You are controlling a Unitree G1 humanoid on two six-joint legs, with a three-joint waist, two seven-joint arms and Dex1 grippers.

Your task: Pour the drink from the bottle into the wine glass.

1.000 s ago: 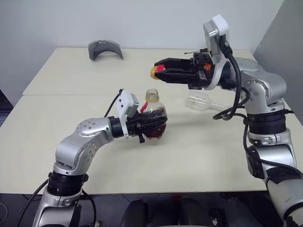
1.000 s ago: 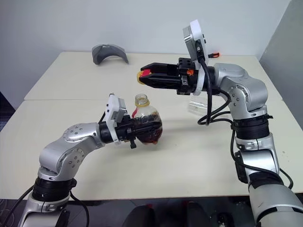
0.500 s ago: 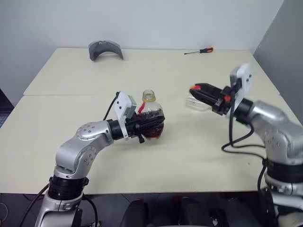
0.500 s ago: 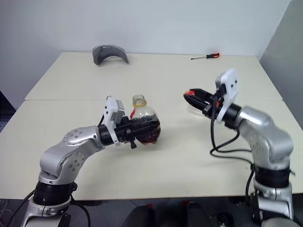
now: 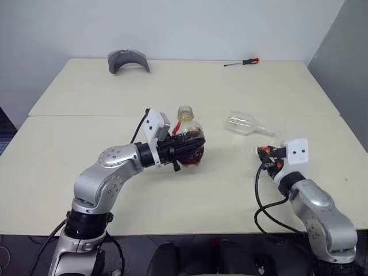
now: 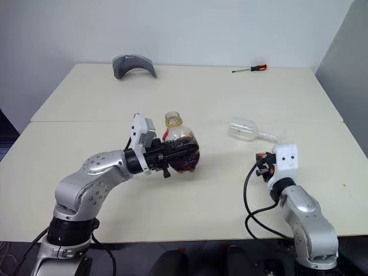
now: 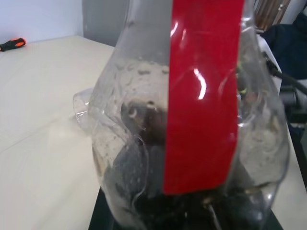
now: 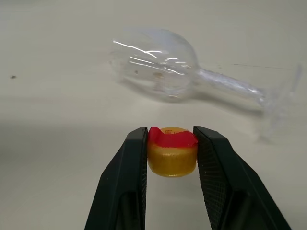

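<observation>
My left gripper [image 5: 183, 150] is shut on the body of the bottle [image 5: 184, 125], holding it upright just above the table near the middle. Its neck is open, and a red strip [image 7: 204, 91] hangs down its side. The drink [image 6: 184, 163] is a dark pool in the bottle's base. To the right of the bottle, the wine glass [image 5: 244, 122] lies on its side on the table, foot pointing right. My right gripper [image 8: 171, 132] sits low at the front right, short of the glass [image 8: 158, 62], shut on the yellow cap [image 8: 172, 155].
A red-handled screwdriver [image 5: 242, 61] lies at the far right of the table, and a grey curved object [image 5: 127, 59] at the far left. A seam [image 5: 80, 115] joins two cream tabletops. A grey wall panel stands close on the right.
My right arm has swung down and to the right from high over the table to just above its front right, still gripping the cap. The left gripper and the bottle stayed in place.
</observation>
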